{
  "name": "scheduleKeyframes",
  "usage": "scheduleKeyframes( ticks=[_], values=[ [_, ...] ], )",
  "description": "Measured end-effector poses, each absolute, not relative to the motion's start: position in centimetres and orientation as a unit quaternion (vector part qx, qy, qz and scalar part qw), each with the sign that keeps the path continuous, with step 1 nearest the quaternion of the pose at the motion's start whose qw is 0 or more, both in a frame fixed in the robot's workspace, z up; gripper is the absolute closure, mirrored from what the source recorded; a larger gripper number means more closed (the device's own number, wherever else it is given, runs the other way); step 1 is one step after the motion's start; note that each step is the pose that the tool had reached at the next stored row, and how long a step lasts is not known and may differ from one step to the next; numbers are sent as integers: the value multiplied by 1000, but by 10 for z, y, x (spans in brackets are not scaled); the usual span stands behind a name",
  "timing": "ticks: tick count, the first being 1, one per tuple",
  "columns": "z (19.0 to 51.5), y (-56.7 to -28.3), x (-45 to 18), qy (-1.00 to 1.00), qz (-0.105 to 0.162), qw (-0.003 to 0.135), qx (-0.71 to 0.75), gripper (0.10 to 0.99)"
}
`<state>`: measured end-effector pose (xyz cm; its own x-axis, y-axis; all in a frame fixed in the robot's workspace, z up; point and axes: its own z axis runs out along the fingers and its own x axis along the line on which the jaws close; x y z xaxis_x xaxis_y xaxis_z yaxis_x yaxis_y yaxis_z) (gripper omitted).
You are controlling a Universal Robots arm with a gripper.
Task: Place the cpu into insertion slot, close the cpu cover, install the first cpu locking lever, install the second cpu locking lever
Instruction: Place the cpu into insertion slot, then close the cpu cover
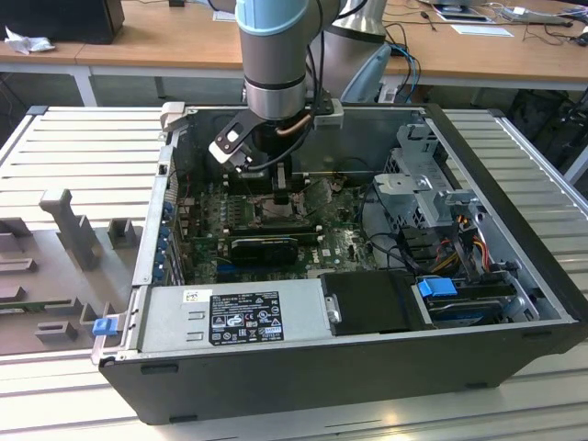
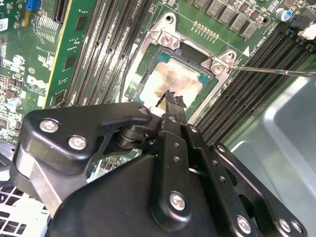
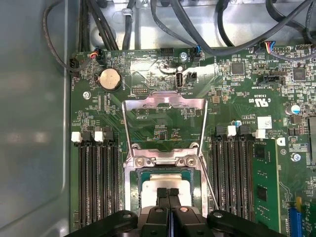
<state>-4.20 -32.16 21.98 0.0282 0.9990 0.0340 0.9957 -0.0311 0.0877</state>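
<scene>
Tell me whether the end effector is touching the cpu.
Cannot tell. In both wrist views the end effector overlaps the cpu, hiding any gap.

A black rectangular sticker (image 1: 246,319) with white print, too small to make out, lies on the grey metal power-supply box (image 1: 170,323). Tiny white lettering dots the green circuit board (image 3: 143,74).

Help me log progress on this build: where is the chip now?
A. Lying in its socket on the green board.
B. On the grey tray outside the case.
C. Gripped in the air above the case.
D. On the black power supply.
A: in the first wrist view the chip lies flat inside the socket, with the closed gripper just over it and the cover open.
</scene>
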Motion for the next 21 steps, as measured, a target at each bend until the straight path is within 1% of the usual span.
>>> scheduleKeyframes(
  ticks=[9,15,21],
  values=[
    [225,-322,-42,696,43,20,717,980],
    [228,-322,-35,696,39,13,717,980],
    [235,-322,-34,696,39,13,717,980]
  ],
)
